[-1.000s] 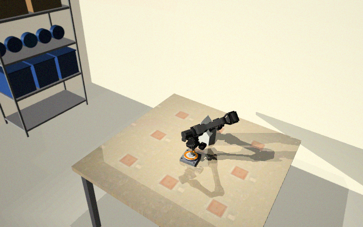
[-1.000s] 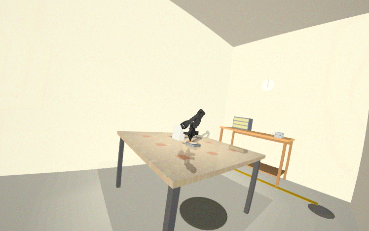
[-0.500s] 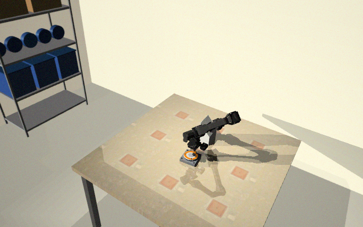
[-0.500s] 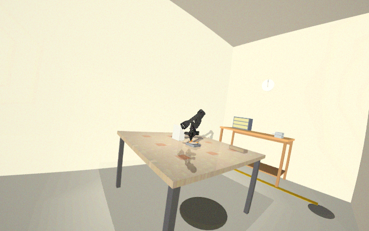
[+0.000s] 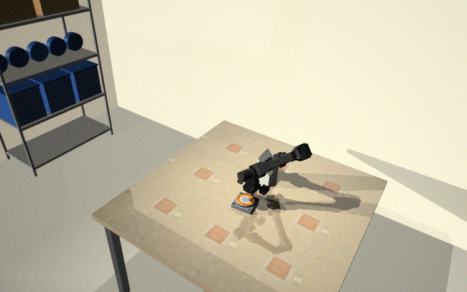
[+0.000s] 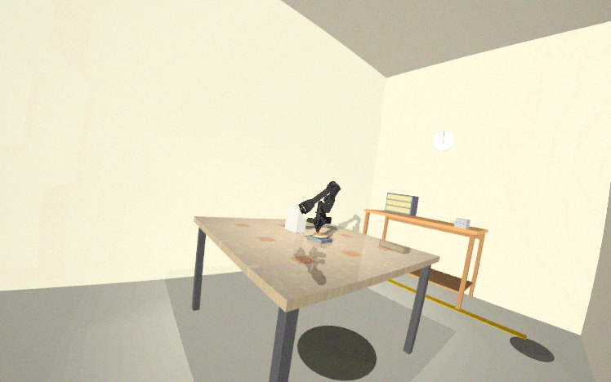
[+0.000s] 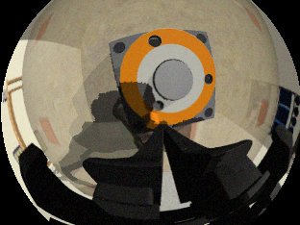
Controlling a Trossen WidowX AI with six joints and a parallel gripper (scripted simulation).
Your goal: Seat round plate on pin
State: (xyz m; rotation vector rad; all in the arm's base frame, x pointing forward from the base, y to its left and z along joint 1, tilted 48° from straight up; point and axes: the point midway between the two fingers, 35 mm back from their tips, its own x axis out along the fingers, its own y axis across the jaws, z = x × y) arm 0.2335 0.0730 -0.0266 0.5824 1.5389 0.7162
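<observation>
The round plate (image 5: 240, 202) (image 6: 316, 235) (image 7: 128, 72), orange with a pale inner ring, sits around the grey post (image 7: 173, 80) on the square grey base (image 5: 242, 208) (image 6: 319, 240) (image 7: 118, 58). Its orange tab (image 7: 154, 117) points toward my gripper in the wrist view. The hole (image 7: 159, 105) beside the tab is partly dark with a greyish spot; I cannot tell whether that is the pin. Whether the plate lies fully flat is too small to tell. My gripper (image 5: 251, 194) (image 6: 318, 231) (image 7: 162, 128) is shut and empty, its tips close beside the tab; contact is unclear.
The base stands on the wooden table (image 5: 165, 178) (image 6: 251, 261), which has flat orange square marks. A white wedge-shaped block (image 6: 294, 219) stands behind the arm. The arm's shadow falls across part of the plate and tab in the wrist view.
</observation>
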